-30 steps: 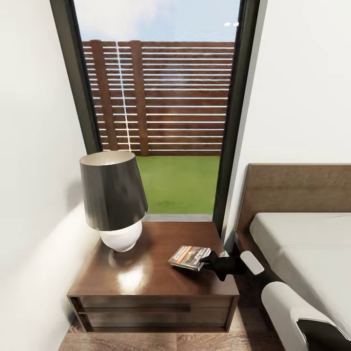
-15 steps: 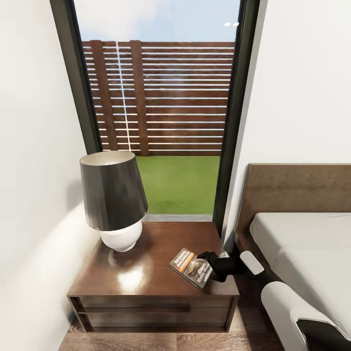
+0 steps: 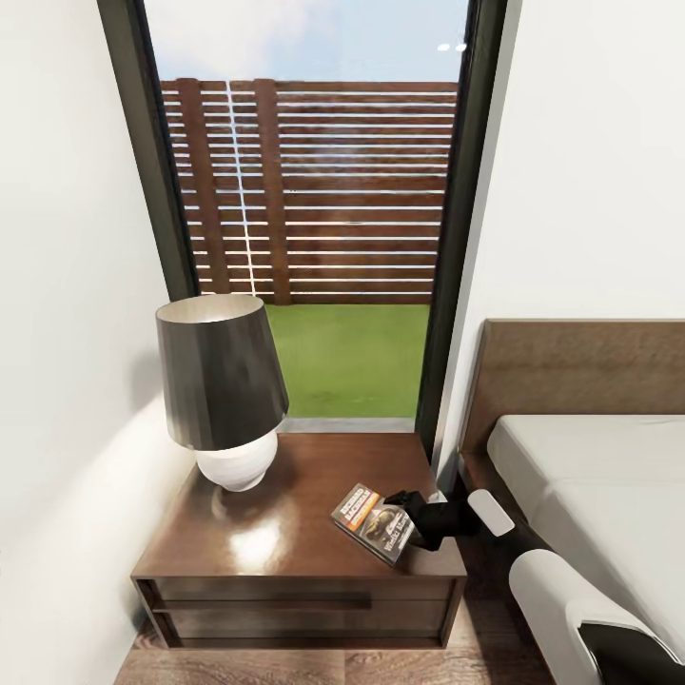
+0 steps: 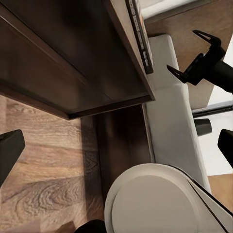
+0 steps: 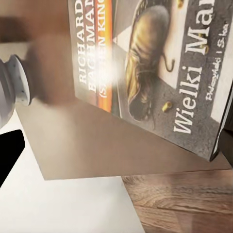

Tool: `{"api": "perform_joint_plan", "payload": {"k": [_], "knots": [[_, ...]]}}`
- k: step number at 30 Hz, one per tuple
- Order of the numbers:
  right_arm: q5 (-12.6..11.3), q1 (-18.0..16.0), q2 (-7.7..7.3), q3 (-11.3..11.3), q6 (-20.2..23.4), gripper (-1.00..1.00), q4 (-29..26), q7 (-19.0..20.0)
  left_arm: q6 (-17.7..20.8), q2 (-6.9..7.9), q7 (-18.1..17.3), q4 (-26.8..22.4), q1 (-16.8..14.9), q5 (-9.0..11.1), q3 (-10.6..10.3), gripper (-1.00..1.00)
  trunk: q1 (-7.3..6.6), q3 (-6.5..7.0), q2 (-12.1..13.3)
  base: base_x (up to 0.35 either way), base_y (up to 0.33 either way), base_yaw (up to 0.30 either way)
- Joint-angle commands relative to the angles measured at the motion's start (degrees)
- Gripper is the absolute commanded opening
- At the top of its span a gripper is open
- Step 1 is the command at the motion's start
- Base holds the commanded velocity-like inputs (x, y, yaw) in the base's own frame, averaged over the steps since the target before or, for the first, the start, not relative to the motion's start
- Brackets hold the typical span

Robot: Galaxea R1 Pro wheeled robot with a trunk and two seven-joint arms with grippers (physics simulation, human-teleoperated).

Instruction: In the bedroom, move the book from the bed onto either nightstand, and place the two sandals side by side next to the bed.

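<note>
The book lies flat on the nightstand, near its front right corner, cover up. In the right wrist view its cover shows large, with the orange title band and a picture. My right gripper is right beside the book's near edge, and in the left wrist view the right gripper stands open, its fingers spread and off the book's edge. My left gripper hangs open low over the wood floor, beside the nightstand. The bed is to the right. The sandals are out of view.
A lamp with a dark shade and white base stands on the nightstand's back left. A tall dark-framed window is behind it, and white walls close in on both sides. The bed's headboard stands right of the nightstand.
The book has dropped from a raised tilt in my right gripper to lie flat on the nightstand, turned a little. The right gripper has let go; the last half second shows almost no movement.
</note>
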Motion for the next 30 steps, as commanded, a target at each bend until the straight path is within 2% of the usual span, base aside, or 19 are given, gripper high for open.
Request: {"api": "perform_joint_plan", "payload": {"k": [1, 13, 30], "knots": [[-0.2, 0.0, 0.04, -0.3, 0.3, 1.00, 0.0, -0.3, 0.6, 0.02, -0.2, 0.0, 0.0, 0.3, -0.2, 1.00, -0.01, -0.06, 0.0, -0.031, 0.000, 0.000], [-0.2, 0.0, 0.11, -0.3, 0.2, 1.00, 0.0, -0.2, 0.6, 0.02, -0.2, 0.1, 0.0, 0.3, -0.2, 1.00, -0.01, -0.06, 0.0, -0.101, 0.015, 0.000], [-0.2, 0.0, 0.05, -0.3, 0.2, 1.00, 0.1, -0.2, 0.6, 0.02, -0.1, 0.1, 0.0, 0.2, -0.2, 1.00, -0.01, -0.06, 0.0, -0.137, 0.088, 0.000]]}}
